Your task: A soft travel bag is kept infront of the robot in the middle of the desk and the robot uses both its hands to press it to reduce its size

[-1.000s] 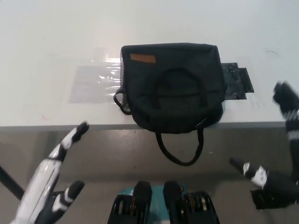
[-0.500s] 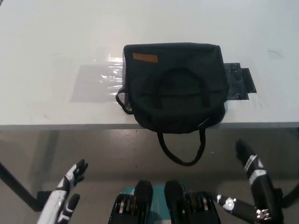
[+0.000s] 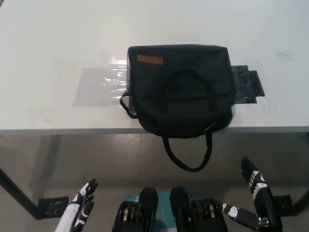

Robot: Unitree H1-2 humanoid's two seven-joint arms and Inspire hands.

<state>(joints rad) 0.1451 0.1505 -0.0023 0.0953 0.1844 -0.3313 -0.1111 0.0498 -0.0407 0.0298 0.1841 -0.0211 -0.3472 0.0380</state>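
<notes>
The white left hand (image 3: 79,212) hangs low at the bottom left, below the counter's front edge, fingers spread and holding nothing. The black right hand (image 3: 258,195) sits at the bottom right, also under the counter's edge, fingers extended upward and apart, empty; its lower part runs out of the frame, so the palm's exact tilt is hard to read. Neither hand touches anything, and both are well apart from the bag. Between and above them, the black soft bag (image 3: 179,89) lies on the white counter (image 3: 48,38), near its front edge and roughly in the middle. One carrying strap (image 3: 187,157) droops over the edge and dangles in a loop toward the floor; another handle arches flat across the bag's top. A small brown label (image 3: 148,59) marks the upper left corner. A sheet of clear plastic (image 3: 99,86) lies flat to the bag's left, touching its side, and a dark flat panel (image 3: 247,86) juts out from under its right side.
</notes>
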